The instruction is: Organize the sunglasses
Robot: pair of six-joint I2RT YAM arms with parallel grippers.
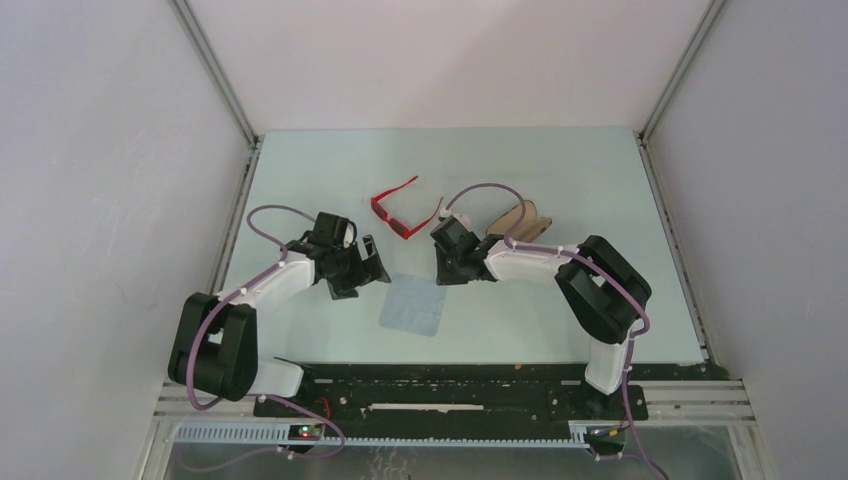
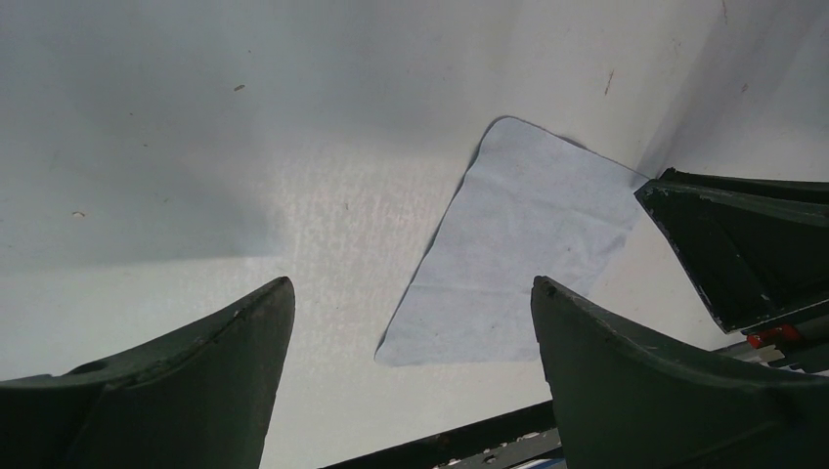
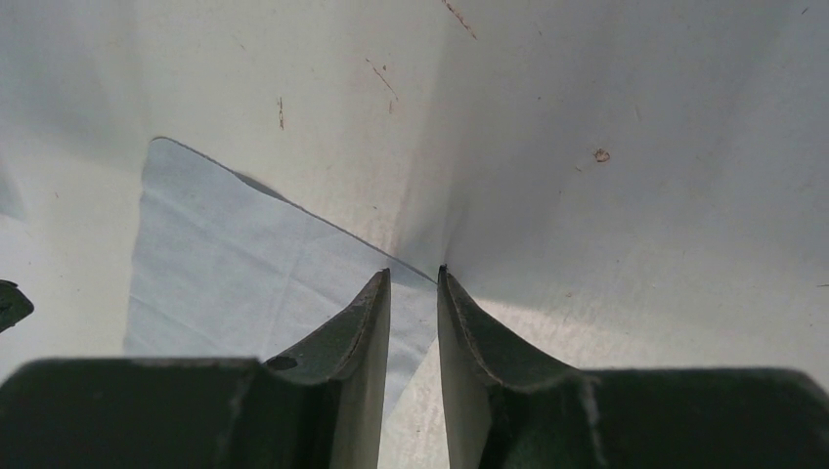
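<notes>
Left gripper (image 1: 372,262) hangs spread wide left of the cloth (image 1: 413,305), right gripper (image 1: 443,268) at its far right edge; sunglasses (image 1: 398,215) lie beyond on the table (image 1: 600,300), apart from both. Left wrist: nothing between the fingers (image 2: 196,362). Right wrist: fingers nearly together at the cloth's edge, pinch unclear.

L arm (image 1: 280,280) & R arm (image 1: 520,262) bent inward, wrists low; L claw (image 2: 411,283) spread wide, R claw (image 3: 413,272) narrowed to a slit.

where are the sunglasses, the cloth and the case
sunglasses (image 1: 391,218): top view, on the red front frame
cloth (image 1: 413,305): top view, on its middle
case (image 1: 522,217): top view, on its brown body
</notes>
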